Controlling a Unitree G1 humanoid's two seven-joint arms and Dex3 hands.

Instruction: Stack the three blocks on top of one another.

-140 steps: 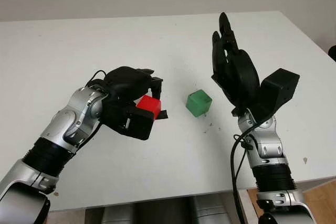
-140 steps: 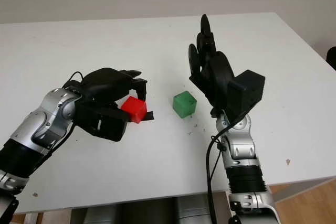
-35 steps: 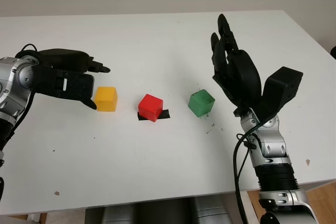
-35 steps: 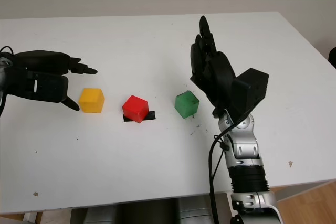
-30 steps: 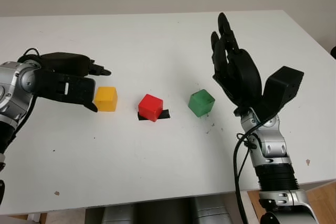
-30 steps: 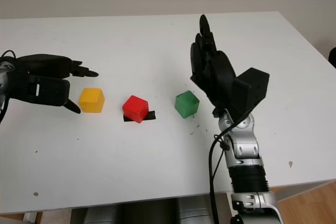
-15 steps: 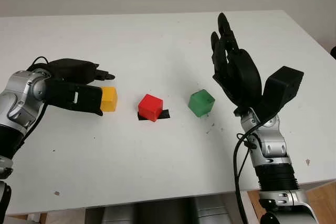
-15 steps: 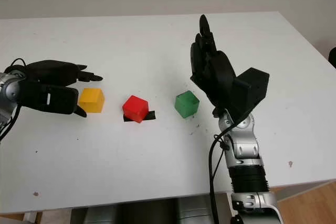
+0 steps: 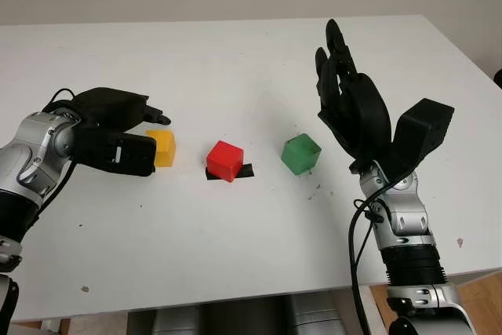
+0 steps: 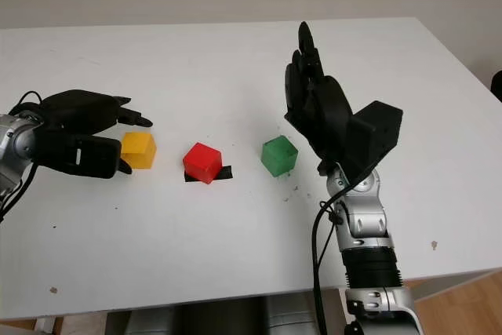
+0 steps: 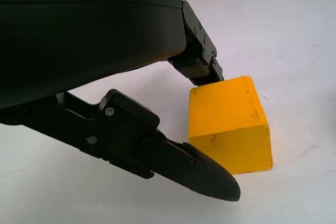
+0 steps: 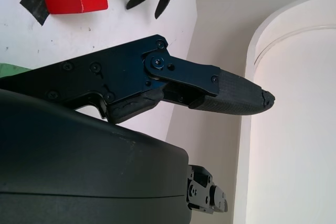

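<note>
Three blocks stand apart in a row on the white table (image 9: 235,249): a yellow block (image 9: 165,149) on the left, a red block (image 9: 225,160) in the middle on a strip of black tape (image 9: 246,170), and a green block (image 9: 301,154) on the right. My left hand (image 9: 153,143) is open right against the yellow block's left side, with fingers (image 11: 202,66) reaching over its far top edge and the thumb (image 11: 199,174) along its near side. I cannot tell whether they touch it. My right hand (image 9: 343,88) is raised and open, to the right of the green block.
The table's front edge (image 9: 259,296) runs close to both arms. Bare table surface lies behind and in front of the row of blocks. Small dark specks (image 9: 314,190) mark the table near the green block.
The left hand earlier held the red block, which now stands on the tape. Over the last second the hand has moved right until its fingers bracket the yellow block. The right hand stays still.
</note>
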